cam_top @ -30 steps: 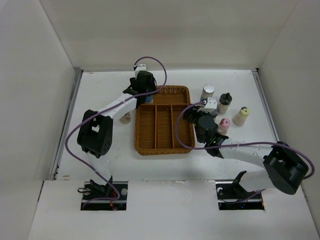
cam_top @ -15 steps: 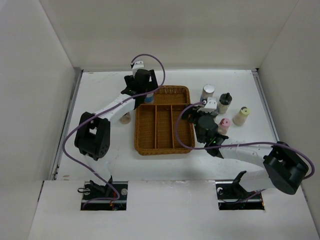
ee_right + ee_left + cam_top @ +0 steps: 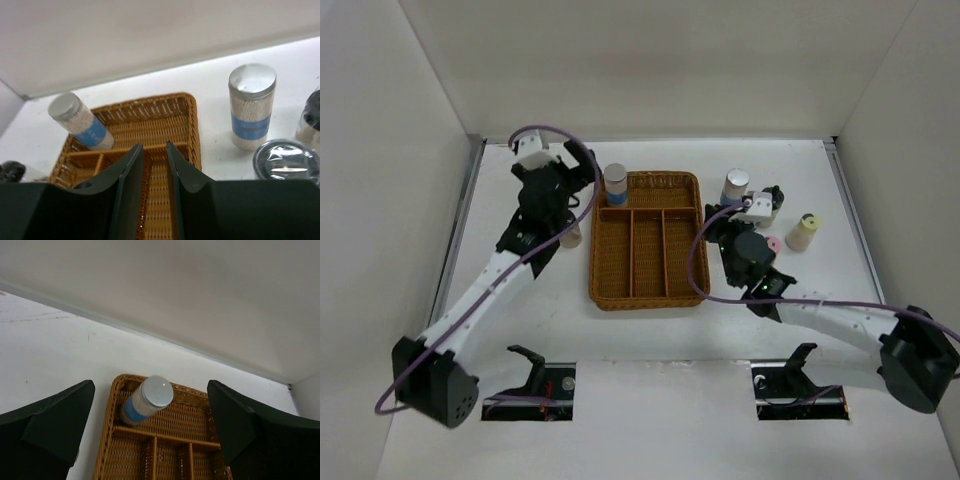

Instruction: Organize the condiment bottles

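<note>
Currently | left end effector (image 3: 578, 172) wide open, empty | silver-capped, blue-labelled jar (image 3: 149, 399) just ahead, upright in brown wicker tray's (image 3: 116, 390) back compartment, likely so it stays stowed | right end effector (image 3: 155, 147) all but closed, empty.

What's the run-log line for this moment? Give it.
left end effector: open, empty | right end effector: nearly shut, empty | blue-label bottle: standing in tray, far-left corner

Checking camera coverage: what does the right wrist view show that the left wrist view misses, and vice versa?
Only the right wrist: a second blue-labelled jar standing on the table right of the wicker tray, and a dark-lidded jar. Only the left wrist: the left gripper, open wide. Both: the wicker tray with the first blue-labelled jar in its far-left corner.
</note>
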`<move>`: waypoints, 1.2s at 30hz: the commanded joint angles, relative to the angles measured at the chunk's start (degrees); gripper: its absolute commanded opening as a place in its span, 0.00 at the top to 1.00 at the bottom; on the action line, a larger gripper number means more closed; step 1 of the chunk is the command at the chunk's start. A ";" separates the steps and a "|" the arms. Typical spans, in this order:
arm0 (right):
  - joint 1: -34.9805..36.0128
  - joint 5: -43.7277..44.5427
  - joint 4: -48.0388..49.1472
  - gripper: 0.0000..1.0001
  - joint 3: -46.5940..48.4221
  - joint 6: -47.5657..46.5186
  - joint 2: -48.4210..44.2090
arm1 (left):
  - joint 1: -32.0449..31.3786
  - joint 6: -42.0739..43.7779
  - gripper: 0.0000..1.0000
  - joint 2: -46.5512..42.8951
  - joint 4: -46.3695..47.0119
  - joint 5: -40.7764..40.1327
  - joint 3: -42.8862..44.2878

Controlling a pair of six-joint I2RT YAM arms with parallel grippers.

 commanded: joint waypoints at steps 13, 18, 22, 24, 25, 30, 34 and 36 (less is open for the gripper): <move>-23.12 -14.13 -48.17 0.14 35.06 3.72 11.11 | -18.93 -9.47 0.00 -25.44 14.47 2.90 -40.47; -25.06 -16.26 -51.33 0.11 43.68 1.35 21.93 | -26.41 -6.32 0.00 -26.15 20.71 2.54 -43.29; -25.68 -15.38 -52.30 0.09 46.94 0.64 25.98 | -29.93 -3.77 0.00 -24.66 26.07 1.92 -46.18; -25.94 -14.50 -53.01 0.09 48.00 0.20 27.39 | -30.29 -3.24 0.00 -24.04 28.97 2.27 -47.68; -26.03 -13.71 -53.36 0.09 48.35 0.03 28.10 | -30.20 -2.88 0.00 -24.04 29.94 2.62 -48.30; -25.85 -10.89 -53.98 0.08 49.76 -0.24 31.52 | -28.62 1.42 0.00 -27.89 31.53 2.01 -50.67; -26.03 -10.89 -54.06 0.13 51.34 -0.24 34.16 | -26.86 1.52 0.00 -32.20 30.83 2.36 -52.51; -26.29 -11.15 -54.41 0.18 52.22 -0.06 35.13 | -26.42 1.34 0.00 -33.00 30.92 2.10 -53.22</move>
